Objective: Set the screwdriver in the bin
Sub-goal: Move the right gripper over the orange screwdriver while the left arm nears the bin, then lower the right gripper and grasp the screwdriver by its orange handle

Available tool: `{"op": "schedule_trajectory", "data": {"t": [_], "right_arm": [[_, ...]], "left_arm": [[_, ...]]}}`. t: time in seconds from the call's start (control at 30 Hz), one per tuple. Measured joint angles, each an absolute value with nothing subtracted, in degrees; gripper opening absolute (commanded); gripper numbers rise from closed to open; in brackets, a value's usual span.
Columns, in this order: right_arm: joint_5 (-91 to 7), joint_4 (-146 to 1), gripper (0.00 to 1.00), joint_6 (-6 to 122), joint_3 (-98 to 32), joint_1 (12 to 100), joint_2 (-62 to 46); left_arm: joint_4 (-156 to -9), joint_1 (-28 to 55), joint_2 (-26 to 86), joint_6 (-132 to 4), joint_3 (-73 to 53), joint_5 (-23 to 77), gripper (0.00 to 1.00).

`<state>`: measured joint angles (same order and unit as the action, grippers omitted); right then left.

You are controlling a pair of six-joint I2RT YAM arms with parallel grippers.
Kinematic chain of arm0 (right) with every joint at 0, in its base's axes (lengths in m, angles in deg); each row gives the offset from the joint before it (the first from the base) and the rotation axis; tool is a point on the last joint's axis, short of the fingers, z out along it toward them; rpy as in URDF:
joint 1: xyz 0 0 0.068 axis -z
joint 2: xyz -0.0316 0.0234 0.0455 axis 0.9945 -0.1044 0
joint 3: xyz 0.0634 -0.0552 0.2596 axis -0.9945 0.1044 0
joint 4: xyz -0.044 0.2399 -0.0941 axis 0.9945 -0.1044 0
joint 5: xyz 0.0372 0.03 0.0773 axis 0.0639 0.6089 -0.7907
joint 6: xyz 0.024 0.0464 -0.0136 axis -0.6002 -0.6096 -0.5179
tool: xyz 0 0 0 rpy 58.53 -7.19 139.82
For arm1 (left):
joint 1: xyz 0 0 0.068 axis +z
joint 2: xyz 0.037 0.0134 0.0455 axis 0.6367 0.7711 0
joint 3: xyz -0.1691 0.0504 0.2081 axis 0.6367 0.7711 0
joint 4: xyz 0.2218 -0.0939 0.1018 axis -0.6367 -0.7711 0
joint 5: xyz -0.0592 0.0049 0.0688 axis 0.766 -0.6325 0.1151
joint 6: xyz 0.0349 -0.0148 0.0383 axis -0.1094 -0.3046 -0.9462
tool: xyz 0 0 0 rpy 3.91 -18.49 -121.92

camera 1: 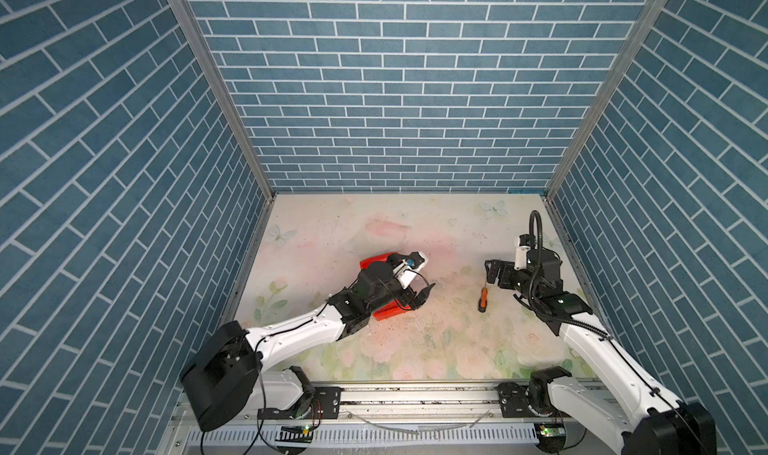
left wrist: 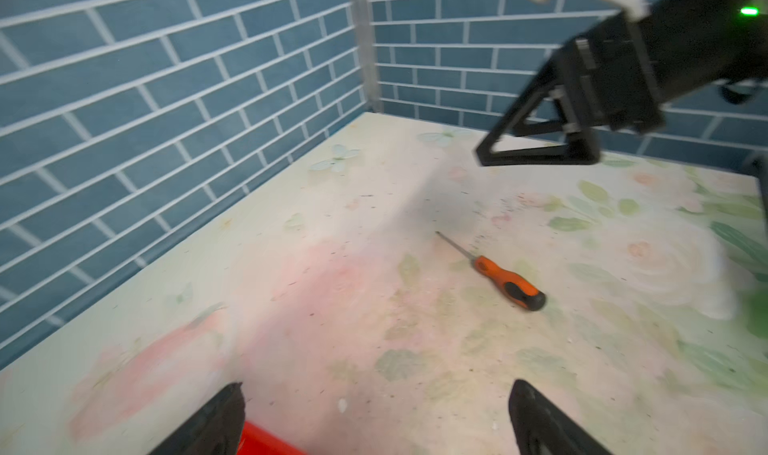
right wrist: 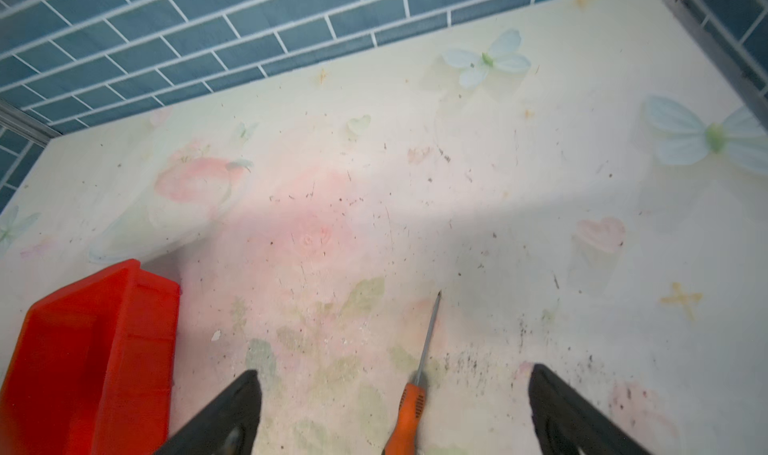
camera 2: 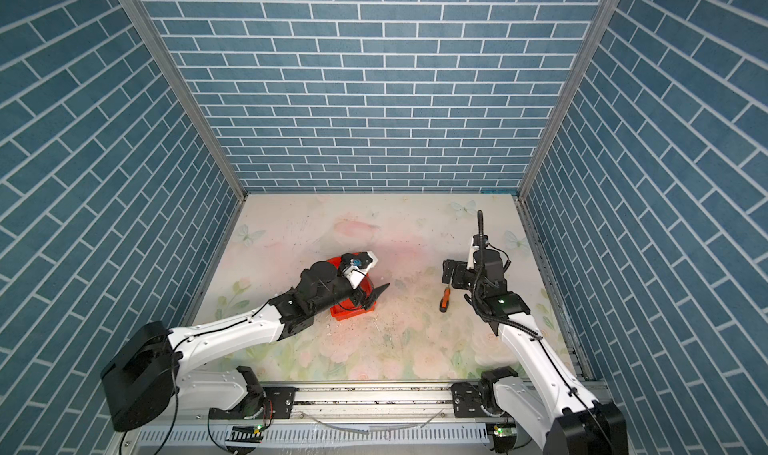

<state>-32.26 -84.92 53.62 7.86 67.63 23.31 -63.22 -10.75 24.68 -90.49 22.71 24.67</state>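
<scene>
Both my grippers stood wide open and held nothing. In my right wrist view the screwdriver [right wrist: 409, 411] lay flat on the flowered table [right wrist: 498, 182] at the lower middle of the frame. Its orange handle showed between the two black fingers of my right gripper [right wrist: 392, 373], and its thin shaft pointed up the frame toward the tiled wall. In a top view it [camera 1: 483, 300] lay right of centre, just below that gripper and well apart from the red bin [camera 1: 376, 261].

I judged these risks. The handle is round, so if my fingers came down off centre, one would touch first and roll the tool aside. If I closed on the thin shaft, it could slip or swing in the grip. Farther on, my left gripper [left wrist: 374, 421] hung over the bin, and my left arm covered most of it in both top views. A carry could meet this arm, or the drop could hit the rim and fall outside.

My right arm reached up from the lower right corner of the top view, with the wrist bent down and the gripper low near the tool's tip. My left arm stretched from the lower left toward the centre, its gripper pointing right.
</scene>
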Motion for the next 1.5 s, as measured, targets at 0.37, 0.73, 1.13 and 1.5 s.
{"op": "schedule_trajectory", "data": {"t": [0.37, 0.73, 1.13, 1.5], "right_arm": [[-31.9, -93.9, 0.67, 47.9, -0.1, 67.5, 0.3], [-32.1, -94.0, 0.48, 43.2, -2.0, 67.5, -8.1], [-32.3, -94.7, 0.24, 41.6, -7.6, 67.5, -13.1], [-32.3, -95.7, 0.14, 41.3, -9.4, 67.5, -16.2]], "left_arm": [[-64.6, -15.3, 31.2, -94.3, 19.1, 31.1, 1.0], [-65.3, -15.5, 31.4, -95.7, 17.7, 30.7, 1.0], [-65.8, -15.5, 32.9, -96.2, 17.6, 29.7, 1.0], [-65.9, -15.5, 32.8, -96.6, 17.9, 28.4, 1.0]]}}
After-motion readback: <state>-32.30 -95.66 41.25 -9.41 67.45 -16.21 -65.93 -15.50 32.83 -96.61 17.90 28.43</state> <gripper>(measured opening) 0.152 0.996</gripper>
